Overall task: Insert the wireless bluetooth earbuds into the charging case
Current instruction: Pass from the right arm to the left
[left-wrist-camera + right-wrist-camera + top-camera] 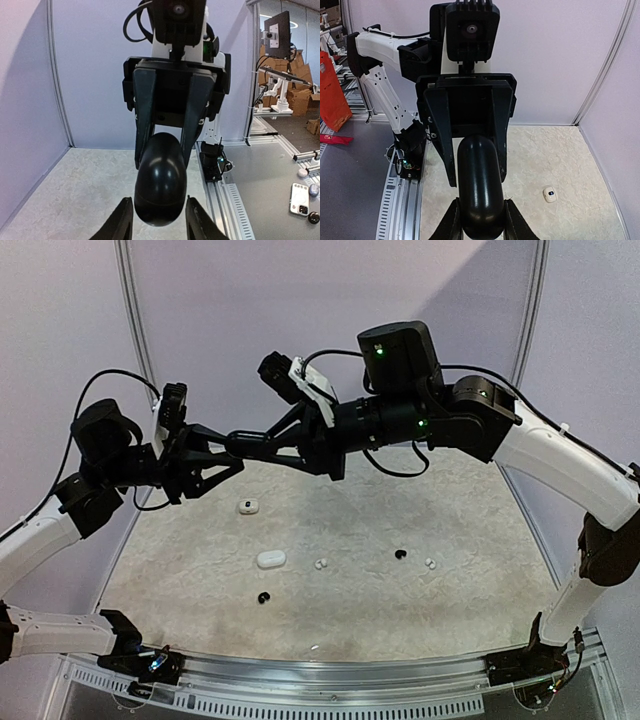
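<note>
Above the tabletop [200, 570], my right end effector [480, 222] is narrowly shut on the closed black case [161, 180]. My left end effector [155, 220] looks partly open around its other end. The earbuds [320, 564] lie loose mid-tabletop. I judge I'm readying the case; next I must close my left end effector on it and let go with my right.

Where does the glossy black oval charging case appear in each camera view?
Left wrist: glossy black oval case, lower centre.
Right wrist: lower centre too.
Top external: barely separable, where left tool meets right tool mid-air.
Shared landmark: pale speckled table top.
</note>
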You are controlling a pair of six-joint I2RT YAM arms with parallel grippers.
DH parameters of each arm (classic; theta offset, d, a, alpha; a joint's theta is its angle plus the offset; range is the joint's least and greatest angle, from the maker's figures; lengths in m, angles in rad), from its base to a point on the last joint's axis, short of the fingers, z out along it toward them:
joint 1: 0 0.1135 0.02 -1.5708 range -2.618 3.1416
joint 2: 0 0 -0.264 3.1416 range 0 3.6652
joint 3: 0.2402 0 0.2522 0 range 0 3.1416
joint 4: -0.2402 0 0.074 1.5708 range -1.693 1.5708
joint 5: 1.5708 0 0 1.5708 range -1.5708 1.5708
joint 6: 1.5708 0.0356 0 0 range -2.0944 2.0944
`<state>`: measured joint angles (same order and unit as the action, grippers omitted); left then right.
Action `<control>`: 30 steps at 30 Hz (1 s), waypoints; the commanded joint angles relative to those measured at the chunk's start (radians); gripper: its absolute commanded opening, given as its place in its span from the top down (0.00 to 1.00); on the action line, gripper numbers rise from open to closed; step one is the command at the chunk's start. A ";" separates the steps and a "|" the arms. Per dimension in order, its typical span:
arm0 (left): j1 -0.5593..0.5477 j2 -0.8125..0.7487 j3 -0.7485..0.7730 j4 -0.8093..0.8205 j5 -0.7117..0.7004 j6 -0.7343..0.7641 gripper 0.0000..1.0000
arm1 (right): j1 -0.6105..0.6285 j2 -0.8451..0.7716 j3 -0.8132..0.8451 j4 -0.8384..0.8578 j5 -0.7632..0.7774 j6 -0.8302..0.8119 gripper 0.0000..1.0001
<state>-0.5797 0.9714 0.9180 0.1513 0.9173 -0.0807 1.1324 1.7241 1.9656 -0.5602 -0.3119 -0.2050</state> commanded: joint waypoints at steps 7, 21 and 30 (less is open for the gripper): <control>-0.013 0.019 0.027 0.011 0.015 0.001 0.66 | 0.006 0.037 0.029 -0.014 0.000 -0.035 1.00; -0.007 0.016 0.015 -0.008 0.005 -0.011 0.57 | -0.014 0.017 0.012 0.034 -0.026 -0.027 1.00; -0.005 0.012 0.012 -0.009 0.005 -0.001 0.69 | -0.015 0.017 0.006 0.040 -0.033 -0.019 1.00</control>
<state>-0.5808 0.9840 0.9268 0.1516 0.9260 -0.0868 1.1233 1.7470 1.9755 -0.5453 -0.3294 -0.2298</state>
